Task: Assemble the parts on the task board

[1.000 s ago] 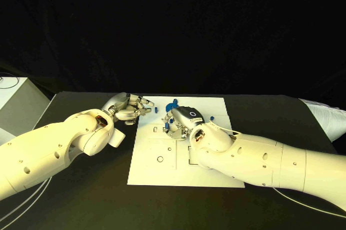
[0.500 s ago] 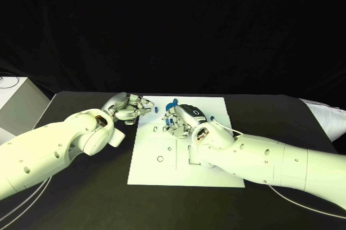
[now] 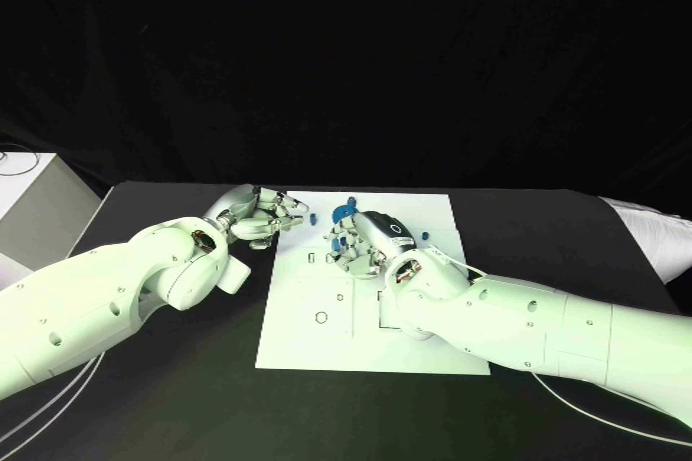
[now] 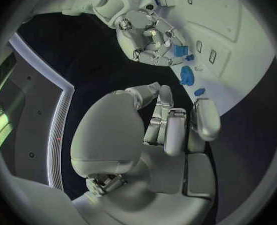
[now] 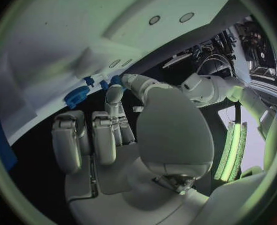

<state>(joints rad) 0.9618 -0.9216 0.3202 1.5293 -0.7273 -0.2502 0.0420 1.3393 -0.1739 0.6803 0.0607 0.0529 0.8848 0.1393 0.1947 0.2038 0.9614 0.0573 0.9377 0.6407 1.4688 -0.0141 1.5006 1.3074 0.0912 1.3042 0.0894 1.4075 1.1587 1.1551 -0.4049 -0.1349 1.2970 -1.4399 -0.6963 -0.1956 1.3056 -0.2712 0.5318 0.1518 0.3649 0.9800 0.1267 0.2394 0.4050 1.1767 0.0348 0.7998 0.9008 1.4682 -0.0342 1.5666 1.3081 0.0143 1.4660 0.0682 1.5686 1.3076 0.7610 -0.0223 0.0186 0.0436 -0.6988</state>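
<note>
Placement seems to be the step in hand: a small blue part (image 4: 180,50) is pinched in the curled fingers of the right hand (image 3: 364,243) above the task board (image 3: 418,331), near its far end. Lowering it into a matching slot is judged next. Beside the board's far-left corner the left hand (image 3: 264,216) is seen with fingers curled; whether anything is held cannot be told. Other blue parts (image 4: 186,76) lie near the board's far edge.

The right hand (image 3: 364,243) covers the middle of the task board's (image 3: 418,356) far half in the head view, so most of the blue part (image 4: 180,50) at its fingers is hidden. The right forearm (image 3: 505,321) hides the board's right edge. Whether the left hand (image 3: 260,217) holds anything cannot be told.
</note>
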